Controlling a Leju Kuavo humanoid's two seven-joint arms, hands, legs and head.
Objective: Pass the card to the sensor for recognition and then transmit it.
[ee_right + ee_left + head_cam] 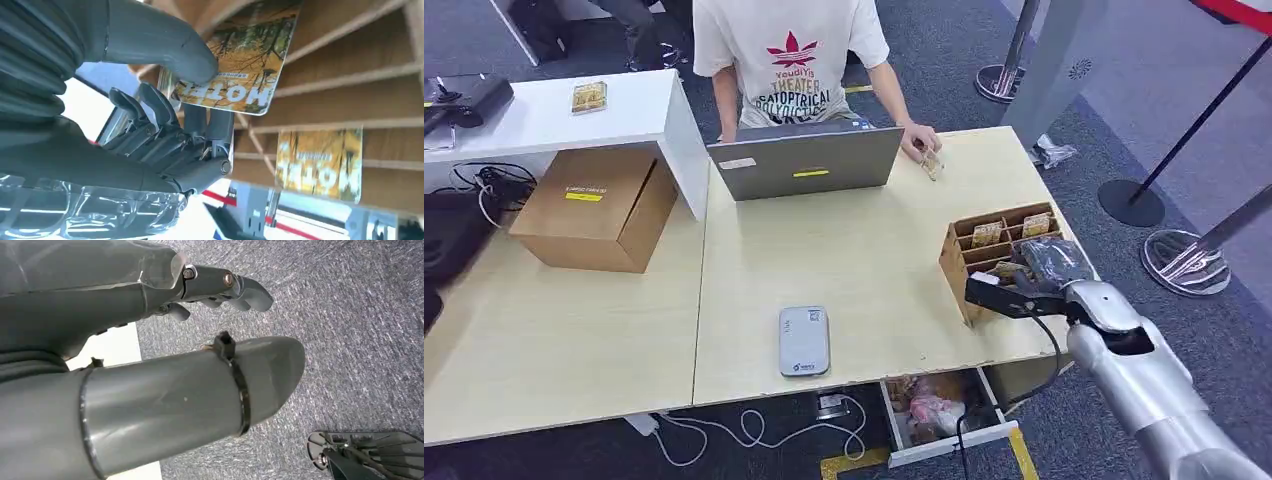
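My right hand [1036,278] reaches into the wooden card rack [954,262] at the table's right edge. In the right wrist view its thumb [165,47] presses on a yellow hotel card [245,55] with the fingers curled behind it, so the card is pinched while it stands at a rack slot. A second hotel card [320,162] stands in a neighbouring slot. The grey-white card sensor [804,341] lies flat near the table's front edge, left of the rack. My left hand [220,287] hangs over grey carpet and holds nothing, with its fingers apart from the thumb.
A person [789,50] sits behind a grey laptop [804,160], one hand [921,138] on the table by a card. A cardboard box [594,205] stands at the left. Below the table a drawer [939,412] is pulled out. Stanchion bases [1186,262] stand to the right.
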